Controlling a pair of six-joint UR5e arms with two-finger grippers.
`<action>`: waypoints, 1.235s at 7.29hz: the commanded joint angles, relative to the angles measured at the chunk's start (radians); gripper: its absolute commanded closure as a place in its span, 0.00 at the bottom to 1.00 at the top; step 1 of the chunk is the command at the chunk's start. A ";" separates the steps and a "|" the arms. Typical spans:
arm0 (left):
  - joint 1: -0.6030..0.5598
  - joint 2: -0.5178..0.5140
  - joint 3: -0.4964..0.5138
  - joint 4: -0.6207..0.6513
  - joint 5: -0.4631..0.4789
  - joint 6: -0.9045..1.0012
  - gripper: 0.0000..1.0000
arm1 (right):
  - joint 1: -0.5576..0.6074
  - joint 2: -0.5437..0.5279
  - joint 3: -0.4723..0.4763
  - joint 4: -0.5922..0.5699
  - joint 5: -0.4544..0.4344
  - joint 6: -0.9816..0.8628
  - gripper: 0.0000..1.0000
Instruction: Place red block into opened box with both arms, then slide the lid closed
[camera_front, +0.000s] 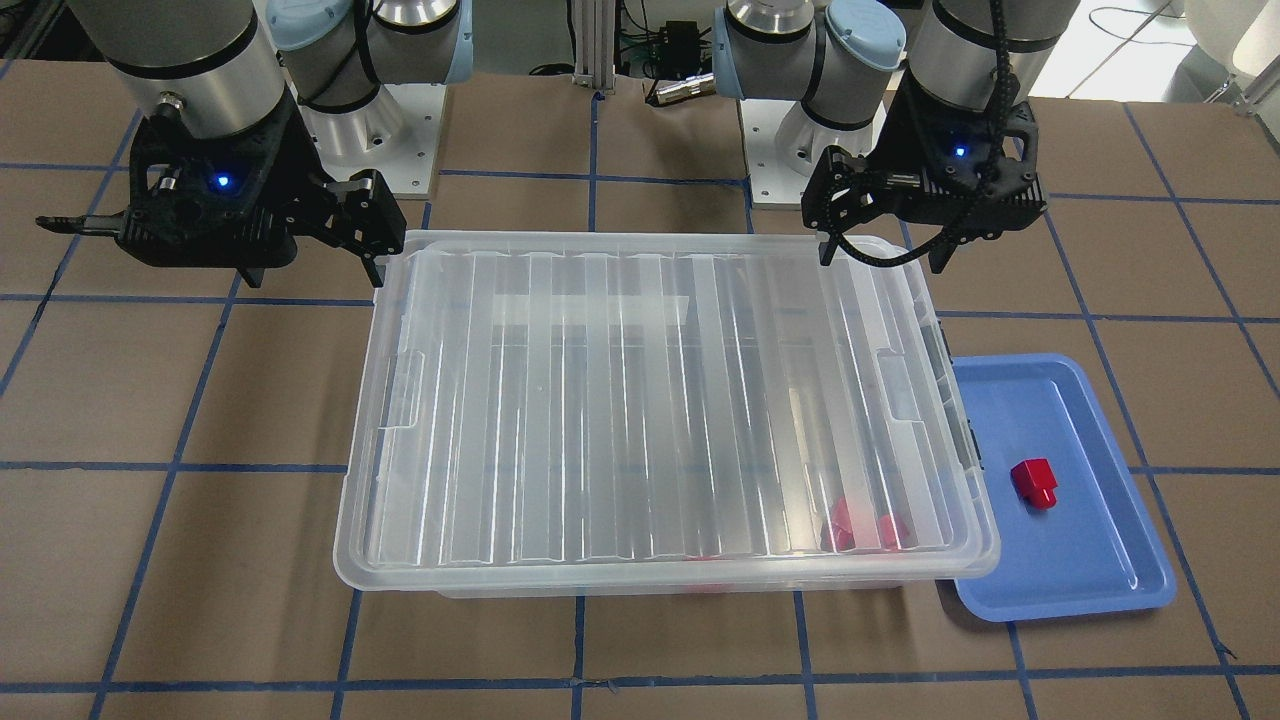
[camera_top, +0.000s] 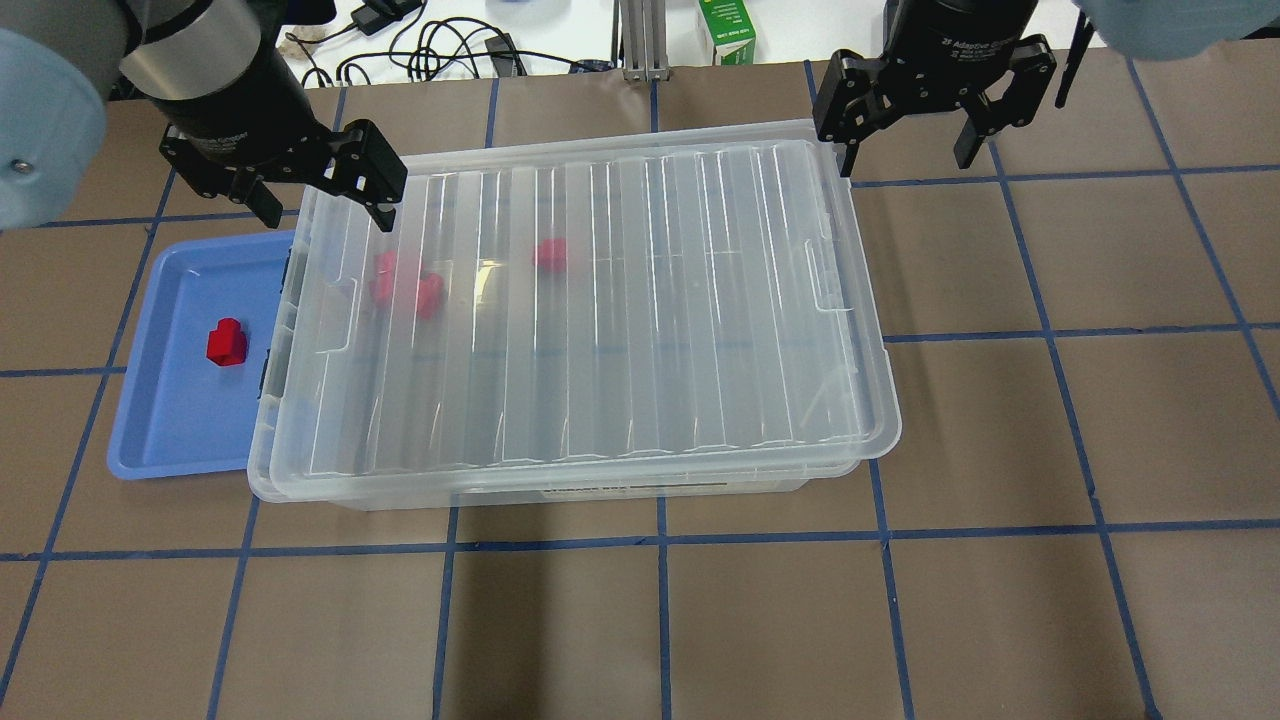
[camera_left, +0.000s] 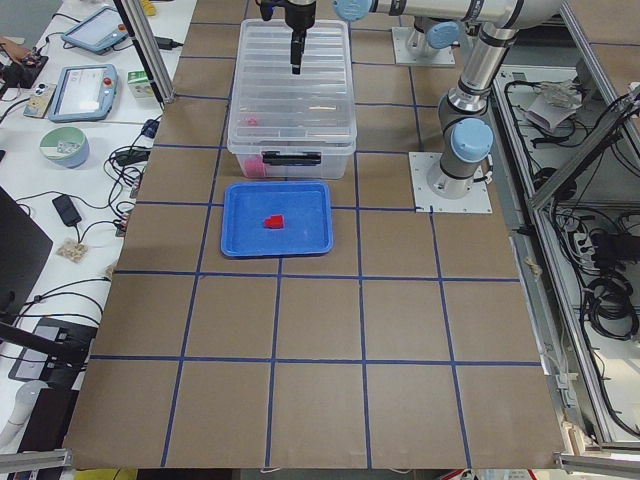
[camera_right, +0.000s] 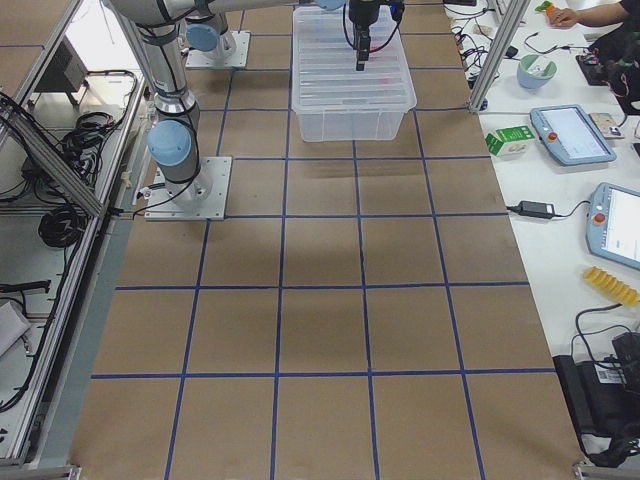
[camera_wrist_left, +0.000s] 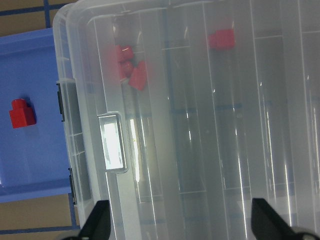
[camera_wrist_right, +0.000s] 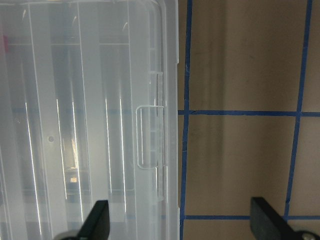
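Observation:
The red block (camera_front: 1033, 482) (camera_top: 227, 342) (camera_wrist_left: 22, 113) lies alone on the blue tray (camera_front: 1090, 570) (camera_top: 170, 430), beside the box's latch end. The clear box (camera_top: 600, 492) (camera_left: 290, 150) sits mid-table. The ribbed lid (camera_front: 640, 400) (camera_top: 600, 300) lies over nearly all of it, slightly skewed. My left gripper (camera_top: 325, 205) (camera_front: 880, 250) (camera_wrist_left: 181, 222) hangs open above the lid's end nearest the tray. My right gripper (camera_top: 905, 150) (camera_front: 214, 246) (camera_wrist_right: 181, 222) hangs open at the lid's opposite end, partly over bare table. Neither holds anything.
Other red blocks (camera_top: 405, 285) (camera_wrist_left: 130, 70) show blurred through the lid, bunched near the tray end, with one more (camera_top: 550, 255) apart. The arm bases (camera_front: 780, 150) stand behind the box. Brown table with blue tape lines (camera_top: 900, 600) stretches in front.

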 joint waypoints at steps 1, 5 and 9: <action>0.002 -0.002 0.000 0.002 -0.001 0.000 0.00 | 0.000 0.006 0.000 -0.002 0.001 0.000 0.00; 0.000 0.000 0.002 0.002 -0.001 0.000 0.00 | -0.006 0.012 0.005 -0.003 -0.011 -0.005 0.00; 0.002 0.000 0.000 0.002 0.002 0.000 0.00 | -0.011 0.131 0.196 -0.264 -0.018 0.000 0.00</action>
